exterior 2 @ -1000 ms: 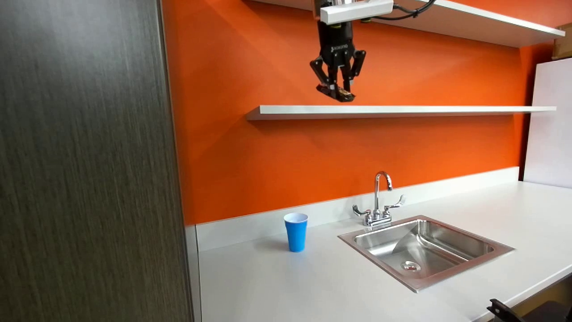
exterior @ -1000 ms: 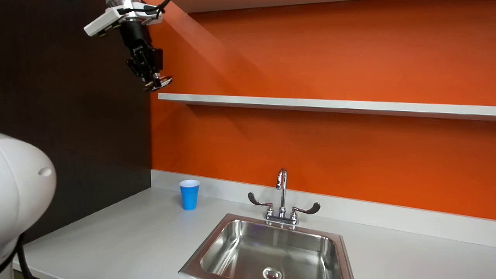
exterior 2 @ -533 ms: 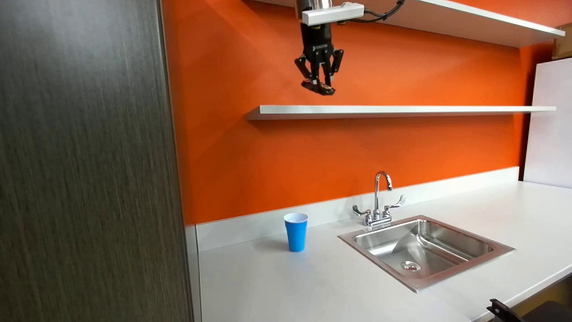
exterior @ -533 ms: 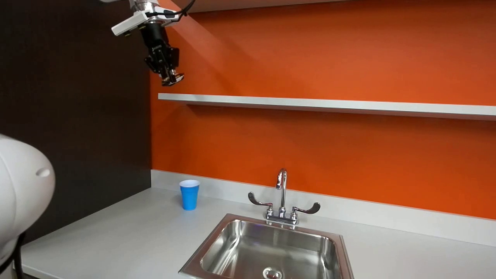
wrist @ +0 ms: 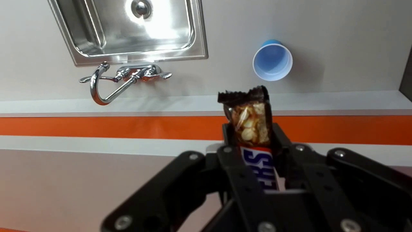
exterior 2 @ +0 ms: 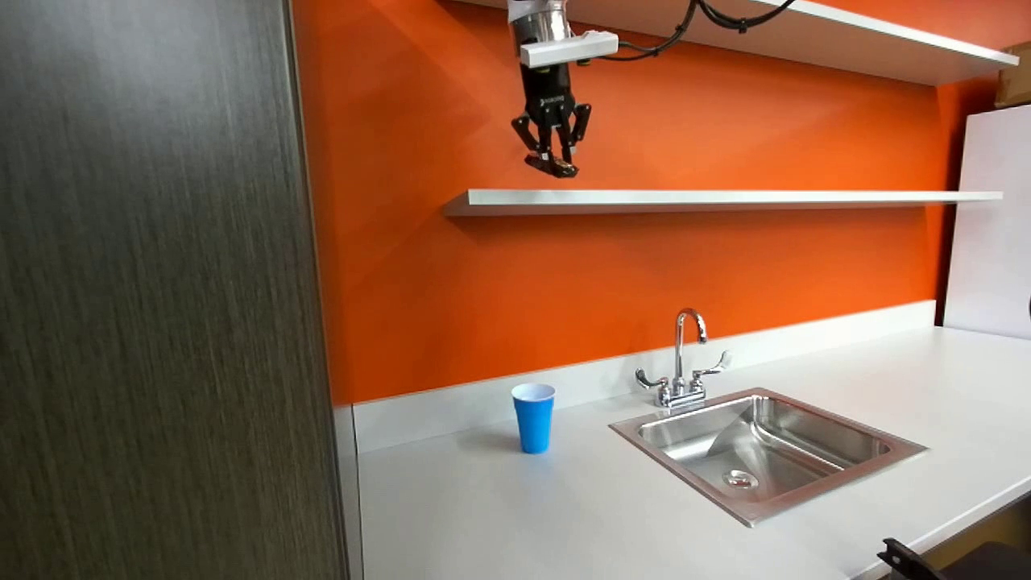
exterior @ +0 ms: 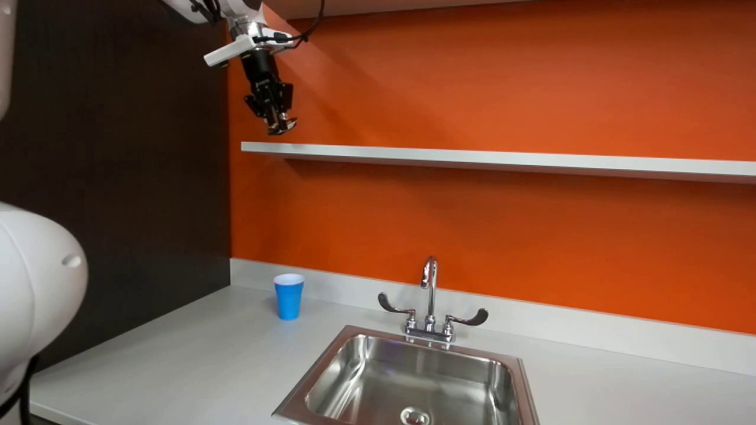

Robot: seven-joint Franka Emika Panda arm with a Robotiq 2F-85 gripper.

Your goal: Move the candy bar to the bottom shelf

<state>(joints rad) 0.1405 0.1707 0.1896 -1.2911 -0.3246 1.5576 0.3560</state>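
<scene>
The candy bar shows in the wrist view point(wrist: 249, 124) with a dark wrapper, a nut-and-caramel picture and blue letters on white. My gripper point(wrist: 252, 134) is shut on it, one finger along each long side. The bar's far end sticks out past the fingertips; part of it is hidden between the fingers. The bottom shelf is a long pale ledge in both exterior views point(exterior: 496, 158) point(exterior 2: 725, 198). Its front edge also crosses the wrist view point(wrist: 80, 145). In both exterior views the gripper point(exterior: 277, 125) point(exterior 2: 556, 153) and bar appear just higher than the shelf's left part, apart from it.
A blue cup point(exterior: 289, 298) stands on the grey countertop point(exterior: 195, 360), left of the steel sink point(exterior: 348, 339) and faucet point(exterior: 430, 295). An upper shelf point(exterior 2: 894, 44) runs above the bottom shelf. A dark panel point(exterior: 118, 177) borders the left side.
My gripper, shut on the candy bar, has shifted sideways in both exterior views, rightward in one and leftward in the other. It rose slightly, then came down a little. Cup and sink have not moved.
</scene>
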